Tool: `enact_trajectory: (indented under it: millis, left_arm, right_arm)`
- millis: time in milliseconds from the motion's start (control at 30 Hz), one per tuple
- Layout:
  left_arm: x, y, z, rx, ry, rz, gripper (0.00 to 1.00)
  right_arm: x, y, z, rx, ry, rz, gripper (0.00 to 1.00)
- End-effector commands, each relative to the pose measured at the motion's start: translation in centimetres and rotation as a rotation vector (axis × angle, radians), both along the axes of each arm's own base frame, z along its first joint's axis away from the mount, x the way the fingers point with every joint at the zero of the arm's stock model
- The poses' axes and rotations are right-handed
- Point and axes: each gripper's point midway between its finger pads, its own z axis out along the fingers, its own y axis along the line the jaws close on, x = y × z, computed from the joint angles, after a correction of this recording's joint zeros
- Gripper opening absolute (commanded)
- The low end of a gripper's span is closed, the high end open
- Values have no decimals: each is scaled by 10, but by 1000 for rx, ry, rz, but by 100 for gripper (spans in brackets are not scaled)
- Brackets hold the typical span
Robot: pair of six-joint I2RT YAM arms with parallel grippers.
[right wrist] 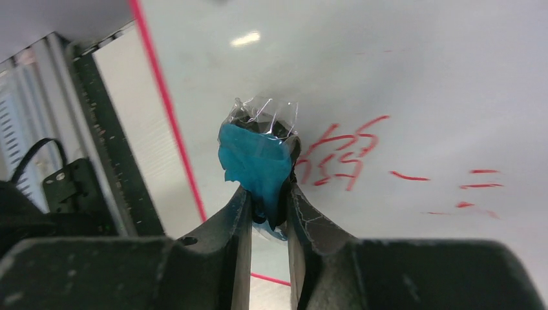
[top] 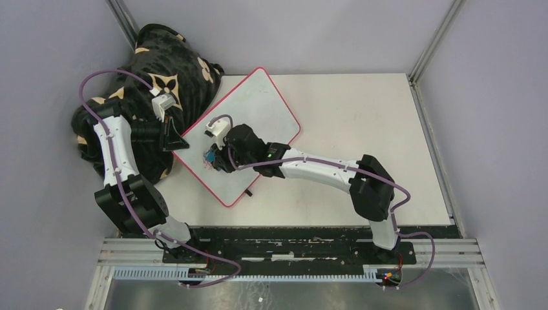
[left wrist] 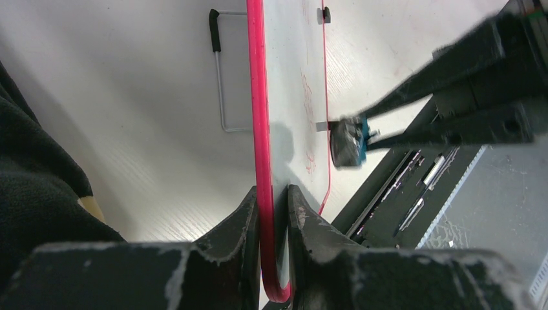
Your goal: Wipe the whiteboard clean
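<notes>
Whiteboard (top: 262, 106) held up at a tilt toward the far-left corner of the bench (top: 362, 123), its rim pinched by the closed left end effector (left wrist: 273, 197) to steady it, while the right end effector (right wrist: 268, 194), clamped on a blue eraser (right wrist: 253, 161), presses it beside the red writing (right wrist: 342, 158).

the whiteboard (top: 258, 110) is held tilted up off the table (top: 362, 129), left of the middle, a blanket (top: 168, 58) to its left. the left gripper (left wrist: 273, 200) pinches its left edge. the eraser (right wrist: 255, 161) in the right gripper (right wrist: 268, 194) is beside the writing (right wrist: 349, 155).
</notes>
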Motion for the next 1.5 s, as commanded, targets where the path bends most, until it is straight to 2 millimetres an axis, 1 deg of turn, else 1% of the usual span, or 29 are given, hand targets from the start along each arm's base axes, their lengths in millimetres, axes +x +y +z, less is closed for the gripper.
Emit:
enact_trajectory:
  millis: [0, 167, 333, 467, 533, 667, 700, 767, 867, 933, 1067, 1167, 1400, 1467]
  left_arm:
    - [4, 12, -11, 125, -68, -70, 3]
    - [4, 12, -10, 127, -71, -71, 3]
    - [3, 11, -11, 125, -70, -72, 3]
    - [2, 11, -11, 126, -71, -74, 3]
    - [2, 10, -11, 127, -72, -75, 3]
    - [1, 10, -11, 121, -71, -73, 3]
    - [1, 9, -10, 119, -71, -72, 3]
    - [1, 9, -10, 118, -71, -72, 3]
    - [1, 9, -10, 116, -69, -71, 3]
    - [1, 9, -10, 116, -68, -71, 3]
    - [1, 9, -10, 117, -70, -71, 3]
    - [0, 9, -10, 119, -69, -69, 3]
    - [0, 8, -11, 114, -68, -70, 3]
    - [-1, 8, -11, 114, -66, -71, 3]
  right_arm:
    - [47, -19, 15, 6, -77, -120, 1]
    - [82, -49, 11, -54, -121, -221, 1]
    - [118, -91, 4, -101, -132, -324, 1]
    - [147, -122, -7, -131, -117, -396, 1]
    - [151, -128, -10, -141, -118, -403, 1]
    - [150, -126, -11, -137, -115, -393, 1]
    - [149, -123, -11, -122, -105, -387, 1]
    - [141, -112, -8, -84, -85, -350, 1]
    - [123, -89, -4, -64, -84, -296, 1]
    - [107, -71, -3, -60, -87, -252, 1]
    - [69, -33, 5, -24, -71, -156, 1]
    - [45, -10, 5, -15, -68, -97, 1]
    - [5, 30, 1, -5, -41, 31, 1]
    - [2, 35, 1, -9, -44, 43, 1]
